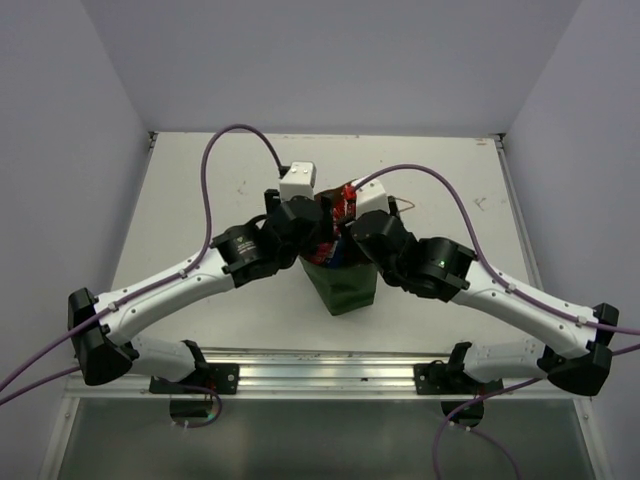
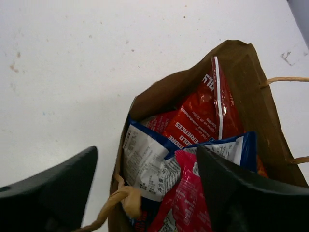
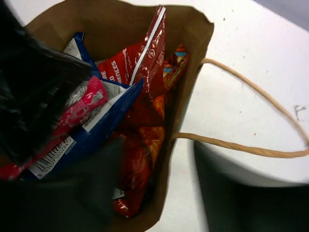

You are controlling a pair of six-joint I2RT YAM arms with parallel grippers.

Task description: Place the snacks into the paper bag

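Green paper bag (image 1: 346, 290) stands upright mid table (image 1: 200, 200), closer to near edge. Snacks inside, poking up: red chip bag (image 2: 203, 113), blue bag (image 2: 145, 154), pink packet (image 2: 181, 198). L gripper (image 2: 145, 162) over bag mouth, fingers spread wide, holding nothing. R gripper (image 3: 145, 111) also spread wide, one finger over snacks, other outside bag nr rope handle (image 3: 231, 144).

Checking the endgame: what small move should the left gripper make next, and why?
Probably lift the left gripper straight up, clear of the bag: it is open and empty, and the snacks already sit inside.
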